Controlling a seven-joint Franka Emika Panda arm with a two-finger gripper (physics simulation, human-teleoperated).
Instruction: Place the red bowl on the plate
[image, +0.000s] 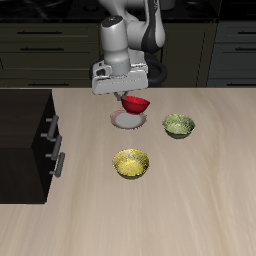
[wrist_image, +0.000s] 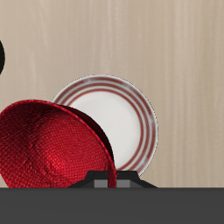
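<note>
The glossy red bowl (image: 135, 104) hangs tilted under my gripper (image: 128, 95), just above the plate (image: 123, 121). In the wrist view the red bowl (wrist_image: 54, 149) shows its textured inside and covers part of the plate (wrist_image: 127, 118), which has a pinkish-red rim and a pale centre. The gripper is shut on the bowl's rim; its fingers are mostly hidden by the bowl and the hand's body.
A green bowl (image: 179, 125) sits beside the plate and a yellow bowl (image: 130, 163) lies nearer the table's front edge. A dark cabinet with drawers (image: 25, 145) stands on the table at one side.
</note>
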